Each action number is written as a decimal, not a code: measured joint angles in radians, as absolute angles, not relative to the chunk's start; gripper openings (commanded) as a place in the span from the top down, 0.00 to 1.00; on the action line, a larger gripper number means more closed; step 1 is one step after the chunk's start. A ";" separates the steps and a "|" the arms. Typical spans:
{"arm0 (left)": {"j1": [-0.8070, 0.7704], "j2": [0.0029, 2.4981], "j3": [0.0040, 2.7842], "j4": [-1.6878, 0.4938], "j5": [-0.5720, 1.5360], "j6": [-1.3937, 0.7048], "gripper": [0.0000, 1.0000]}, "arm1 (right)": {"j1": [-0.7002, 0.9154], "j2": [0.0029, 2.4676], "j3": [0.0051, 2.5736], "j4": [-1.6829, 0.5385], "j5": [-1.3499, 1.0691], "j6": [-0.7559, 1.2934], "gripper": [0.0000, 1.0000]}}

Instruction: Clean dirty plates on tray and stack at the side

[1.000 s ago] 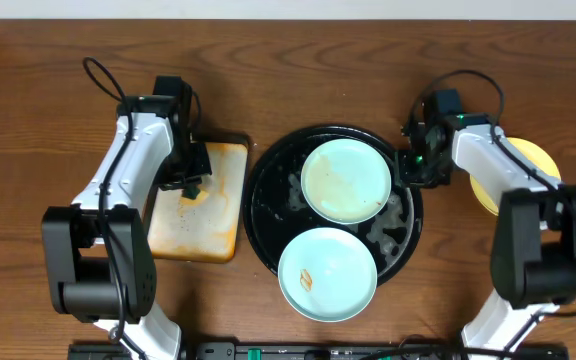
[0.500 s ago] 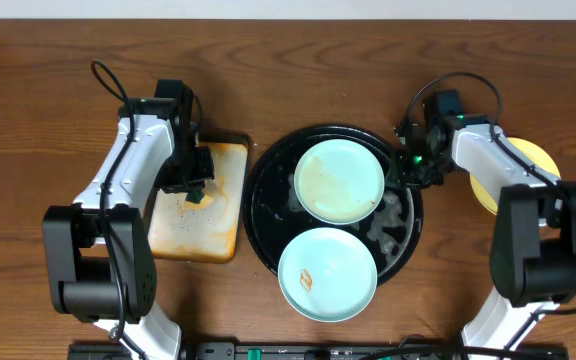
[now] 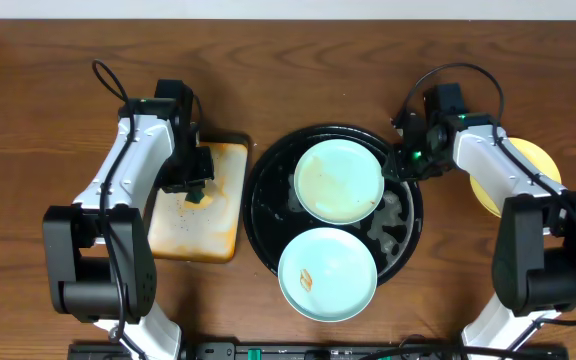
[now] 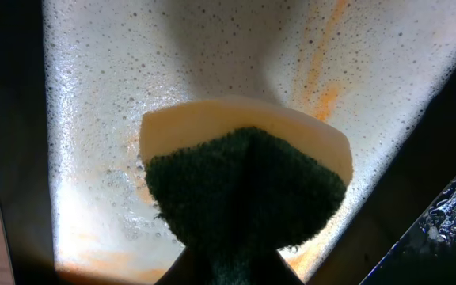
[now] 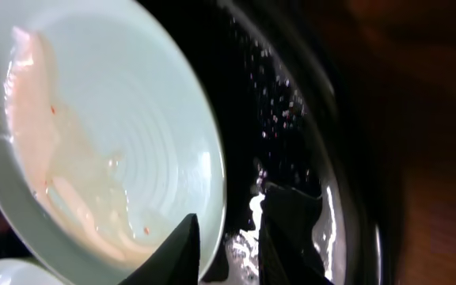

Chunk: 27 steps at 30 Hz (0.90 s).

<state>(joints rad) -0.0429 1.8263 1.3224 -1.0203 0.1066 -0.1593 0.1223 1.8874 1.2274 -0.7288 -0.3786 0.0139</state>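
Observation:
The round black tray (image 3: pixel 258 215) holds two mint plates. The upper plate (image 3: pixel 340 181) carries a pale orange film. The lower plate (image 3: pixel 327 273) has a small orange smudge and overhangs the tray's front rim. The yellow plate (image 3: pixel 530 158) lies on the table at the right, partly under my right arm. My right gripper (image 3: pixel 405 165) is open. In the right wrist view its jaws (image 5: pixel 232 237) straddle the upper plate's (image 5: pixel 109 134) right rim, one inside and one outside. My left gripper (image 3: pixel 196 190) is shut on the green sponge (image 4: pixel 244 182) above the cream tray (image 3: pixel 183 235).
The cream rectangular tray (image 4: pixel 93 119) is wet, foamy and orange-stained, and sits just left of the black tray. The black tray's wet floor (image 5: pixel 307 103) shows beside the plate. Bare wooden table lies beyond both trays.
My right gripper has moved slightly left onto the upper plate's rim, and that plate has shifted a little left. The left arm with the sponge has barely moved.

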 measured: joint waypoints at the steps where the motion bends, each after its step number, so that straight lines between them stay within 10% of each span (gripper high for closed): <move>1: -0.043 1.826 1.322 -1.020 0.107 -0.159 0.86 | 0.123 1.893 1.227 -0.720 -0.376 0.014 0.74; 4: -0.043 1.826 1.322 -1.020 0.107 -0.159 0.86 | 0.127 1.931 1.227 -0.699 -0.373 0.019 0.75; 7: -0.043 1.826 1.322 -1.020 0.107 -0.159 0.86 | 0.128 1.970 1.229 -0.688 -0.390 0.033 0.99; 27: -0.043 1.826 1.322 -1.011 0.107 -0.159 0.86 | 0.241 1.680 1.230 -0.677 -0.024 0.046 0.99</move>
